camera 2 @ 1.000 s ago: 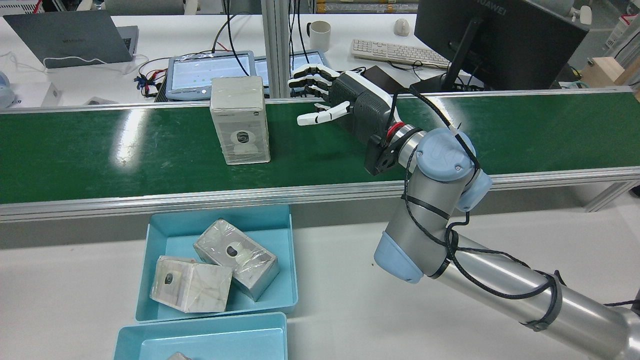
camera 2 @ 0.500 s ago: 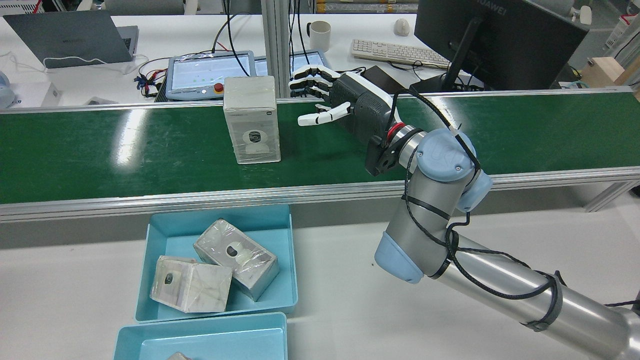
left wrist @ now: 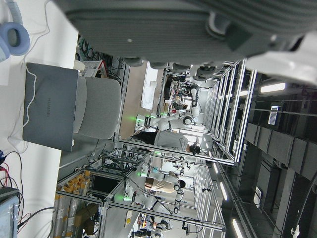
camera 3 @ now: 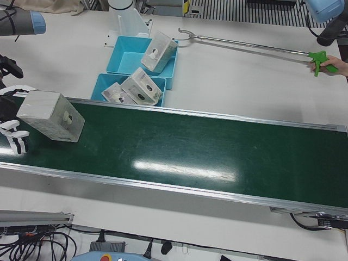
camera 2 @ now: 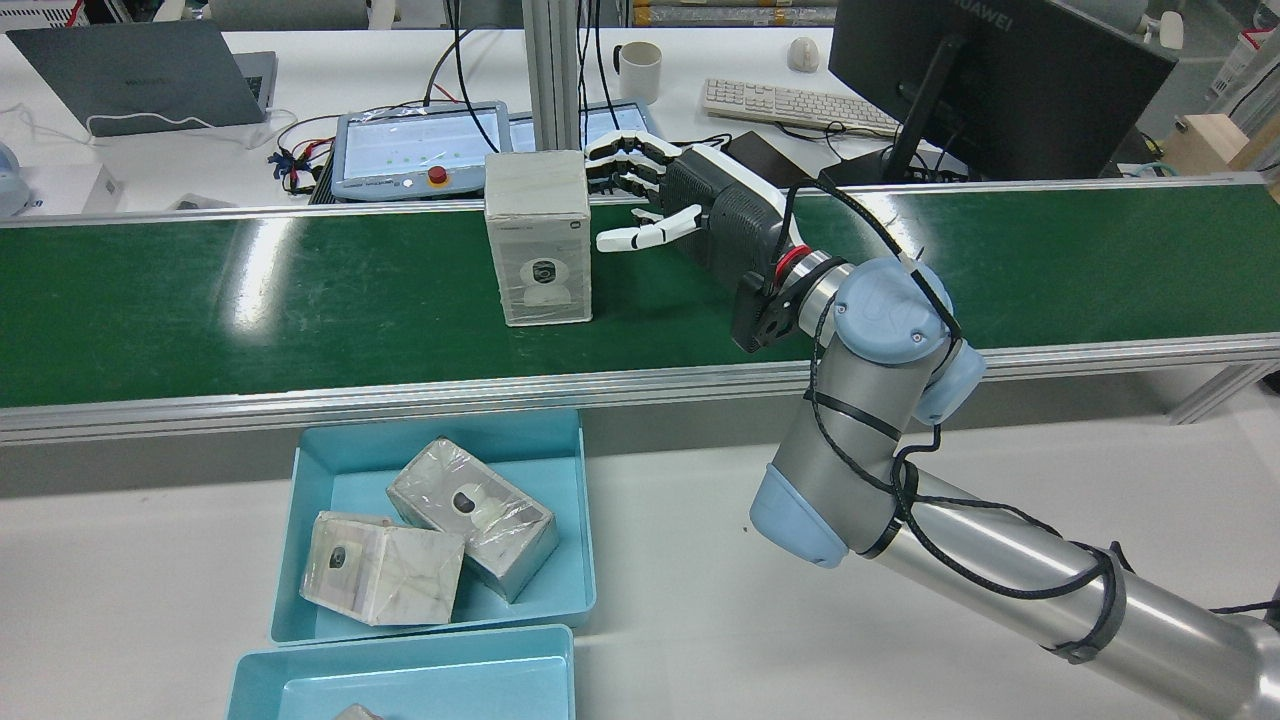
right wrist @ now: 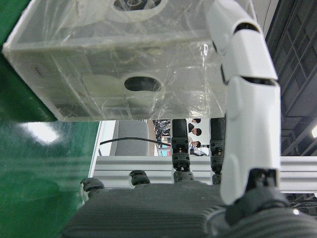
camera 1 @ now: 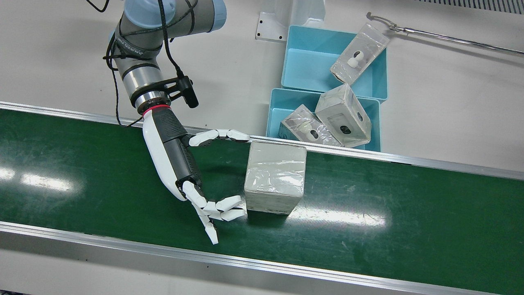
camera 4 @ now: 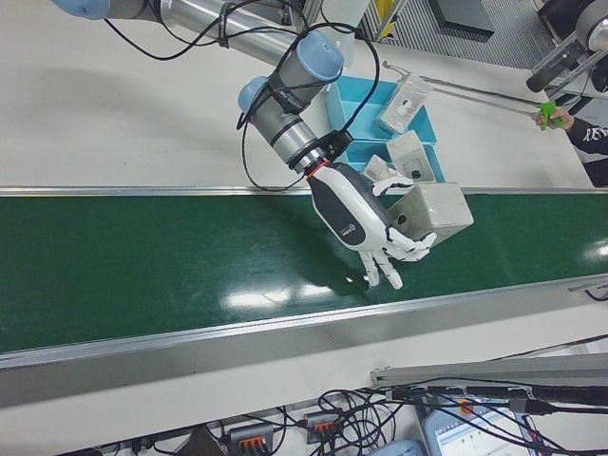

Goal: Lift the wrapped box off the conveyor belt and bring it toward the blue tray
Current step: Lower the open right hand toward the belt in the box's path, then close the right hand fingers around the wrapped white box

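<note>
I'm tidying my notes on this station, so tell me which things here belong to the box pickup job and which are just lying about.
Job:
wrapped box, upright on the conveyor belt
right hand, open beside it
blue tray already holding two boxes

Lying about:
second tray
laptop
mug
keyboard
monitor
grabber tool

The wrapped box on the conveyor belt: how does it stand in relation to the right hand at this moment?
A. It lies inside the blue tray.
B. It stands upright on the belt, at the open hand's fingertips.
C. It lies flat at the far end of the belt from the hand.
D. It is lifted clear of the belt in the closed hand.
B: the wrapped box stands upright on the conveyor belt, and the right hand is open, fingers spread on either side of the box's edge.
</note>
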`<state>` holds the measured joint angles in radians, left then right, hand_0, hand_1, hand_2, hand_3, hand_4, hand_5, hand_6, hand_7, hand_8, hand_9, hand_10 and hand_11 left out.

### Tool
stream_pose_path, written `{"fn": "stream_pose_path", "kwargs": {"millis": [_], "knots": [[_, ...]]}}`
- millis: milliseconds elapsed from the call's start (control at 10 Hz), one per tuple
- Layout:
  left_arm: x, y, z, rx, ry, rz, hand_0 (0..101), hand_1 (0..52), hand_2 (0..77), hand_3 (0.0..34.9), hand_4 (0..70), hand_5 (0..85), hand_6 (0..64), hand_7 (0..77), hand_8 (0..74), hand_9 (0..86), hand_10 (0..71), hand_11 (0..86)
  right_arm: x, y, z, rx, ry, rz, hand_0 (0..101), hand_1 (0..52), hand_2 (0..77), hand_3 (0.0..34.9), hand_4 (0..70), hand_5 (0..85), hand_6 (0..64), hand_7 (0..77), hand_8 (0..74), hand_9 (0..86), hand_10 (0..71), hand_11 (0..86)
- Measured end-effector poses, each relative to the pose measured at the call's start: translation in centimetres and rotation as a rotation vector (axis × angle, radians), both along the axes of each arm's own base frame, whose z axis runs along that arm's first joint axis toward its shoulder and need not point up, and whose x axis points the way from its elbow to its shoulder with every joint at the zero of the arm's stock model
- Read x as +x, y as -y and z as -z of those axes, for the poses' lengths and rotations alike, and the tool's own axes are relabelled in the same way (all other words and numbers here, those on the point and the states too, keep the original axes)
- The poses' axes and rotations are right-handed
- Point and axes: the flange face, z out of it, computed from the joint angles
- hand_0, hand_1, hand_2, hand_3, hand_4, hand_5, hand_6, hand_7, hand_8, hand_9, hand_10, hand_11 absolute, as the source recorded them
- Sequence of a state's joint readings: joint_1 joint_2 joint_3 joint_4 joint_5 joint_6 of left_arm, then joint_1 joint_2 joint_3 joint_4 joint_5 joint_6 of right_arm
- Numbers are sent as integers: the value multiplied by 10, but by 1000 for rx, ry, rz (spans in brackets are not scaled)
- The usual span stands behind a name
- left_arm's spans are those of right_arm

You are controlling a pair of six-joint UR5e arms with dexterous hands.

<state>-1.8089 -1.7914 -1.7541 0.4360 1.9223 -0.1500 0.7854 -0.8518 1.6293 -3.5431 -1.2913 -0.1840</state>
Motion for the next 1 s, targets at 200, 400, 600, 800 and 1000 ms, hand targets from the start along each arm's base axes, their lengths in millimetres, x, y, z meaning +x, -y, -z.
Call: {"fn": "stream_pose_path", "kwargs": {"millis": [200,400,600,800,1000], "knots": [[0,0,0,0,0,0,0,0,5,0,0,11,0,0,0,0,5,0,0,0,2,1,2,-1,488,164,213,265,120,371,60,295,0,60,0,16],[0,0,0,0,0,0,0,0,5,0,0,11,0,0,0,0,0,0,0,0,3,3,3,-1,487,164,213,265,120,371,55,295,0,60,0,16],[0,0,0,0,0,0,0,0,11,0,0,11,5,0,0,0,5,0,0,1,5,5,5,-1,487,164,213,274,120,371,55,295,0,60,0,16],[0,0,0,0,0,0,0,0,5,0,0,11,0,5,0,0,5,0,0,0,6,6,7,-1,487,164,224,274,120,371,60,295,0,60,0,16],[0,0,0,0,0,0,0,0,5,0,0,11,5,0,0,0,0,0,0,1,6,5,9,-2,485,158,229,274,131,382,60,300,22,71,0,11]]}}
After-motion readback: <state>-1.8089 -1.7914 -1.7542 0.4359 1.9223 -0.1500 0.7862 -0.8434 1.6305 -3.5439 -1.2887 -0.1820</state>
